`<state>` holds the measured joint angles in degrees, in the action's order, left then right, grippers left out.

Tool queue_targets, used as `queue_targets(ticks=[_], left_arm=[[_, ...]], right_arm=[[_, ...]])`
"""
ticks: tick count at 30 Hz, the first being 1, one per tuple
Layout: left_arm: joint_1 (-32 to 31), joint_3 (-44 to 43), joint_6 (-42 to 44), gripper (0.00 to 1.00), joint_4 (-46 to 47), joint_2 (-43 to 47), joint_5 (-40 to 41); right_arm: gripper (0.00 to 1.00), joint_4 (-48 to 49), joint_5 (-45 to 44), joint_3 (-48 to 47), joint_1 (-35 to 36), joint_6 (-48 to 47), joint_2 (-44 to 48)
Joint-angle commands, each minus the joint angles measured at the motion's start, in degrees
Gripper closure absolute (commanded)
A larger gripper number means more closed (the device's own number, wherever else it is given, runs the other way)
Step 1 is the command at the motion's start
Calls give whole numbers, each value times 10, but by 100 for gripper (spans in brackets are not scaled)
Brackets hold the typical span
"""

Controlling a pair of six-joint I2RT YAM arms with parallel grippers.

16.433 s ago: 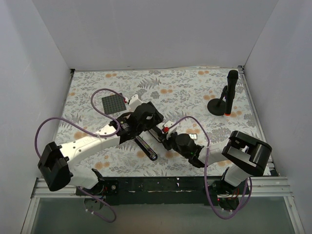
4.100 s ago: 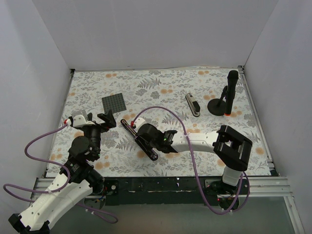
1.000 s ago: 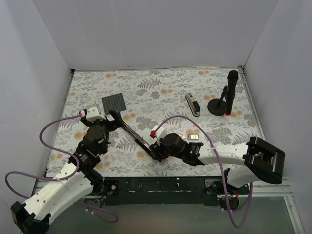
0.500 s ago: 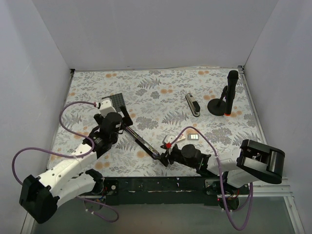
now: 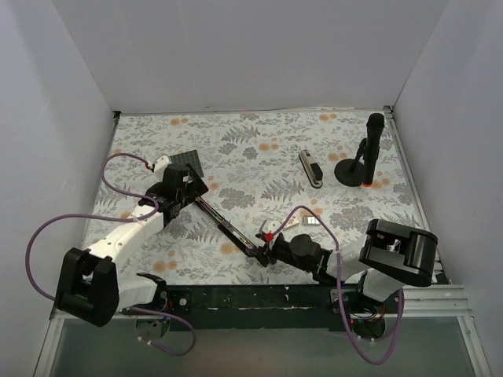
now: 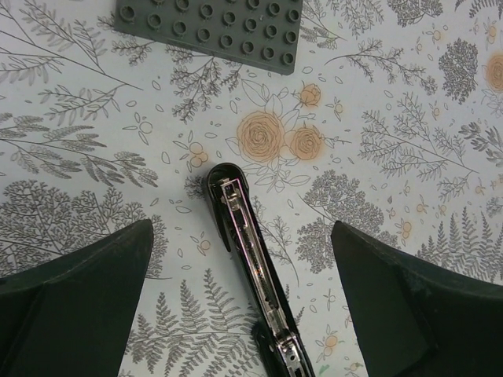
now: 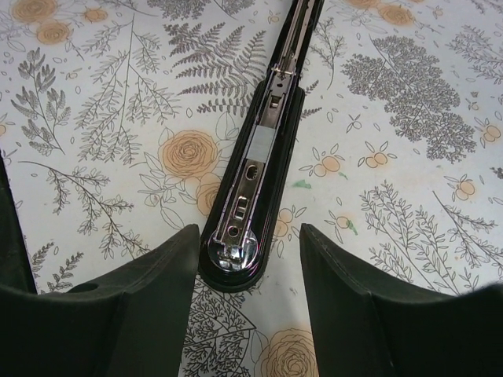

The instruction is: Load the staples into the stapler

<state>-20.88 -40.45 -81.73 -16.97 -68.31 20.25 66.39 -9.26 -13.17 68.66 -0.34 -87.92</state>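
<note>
Two grippers low over the flowered desk [image 5: 259, 129], both spread wide and holding nothing. Nearest, close to the middle of the near edge: right gripper [image 7: 247, 236] straddling the rounded butt end of the stapler [image 5: 228, 228], one dark finger [image 7: 134, 306] on either side, a sliver of desk showing on the right side, left side too close to tell whether touching. Stapler unfolded flat, silver channel up, stretched slantwise from that spot toward the left edge. Just right of its near end and apart from it: small whitish box of staples [image 5: 311, 221]. At the stapler's far tip: left gripper [image 6: 241, 232], fingers well apart, tip lying between them untouched. Just beyond, a grey studded plate [image 6: 208, 27]. Farther back, right of centre, a small black-and-silver bar [image 5: 311, 169]; near the far right corner, a black stand [image 5: 363, 157] on a round base.
</note>
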Motion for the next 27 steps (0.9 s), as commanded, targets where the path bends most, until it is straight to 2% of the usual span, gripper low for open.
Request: queue_targets(ticks=[1, 15, 21, 27], left_arm=[[21, -35, -33, 2, -4, -31, -75], [32, -75, -67, 3, -9, -123, -104], [32, -88, -73, 8, -15, -150, -95], [32, -106, -80, 14, -40, -190, -80]], right_arm=[[39, 62, -23, -9, 7, -11, -27], [44, 90, -34, -22, 9, -19, -70], [45, 92, -31, -30, 8, -22, -80], [52, 90, -28, -35, 9, -26, -86]])
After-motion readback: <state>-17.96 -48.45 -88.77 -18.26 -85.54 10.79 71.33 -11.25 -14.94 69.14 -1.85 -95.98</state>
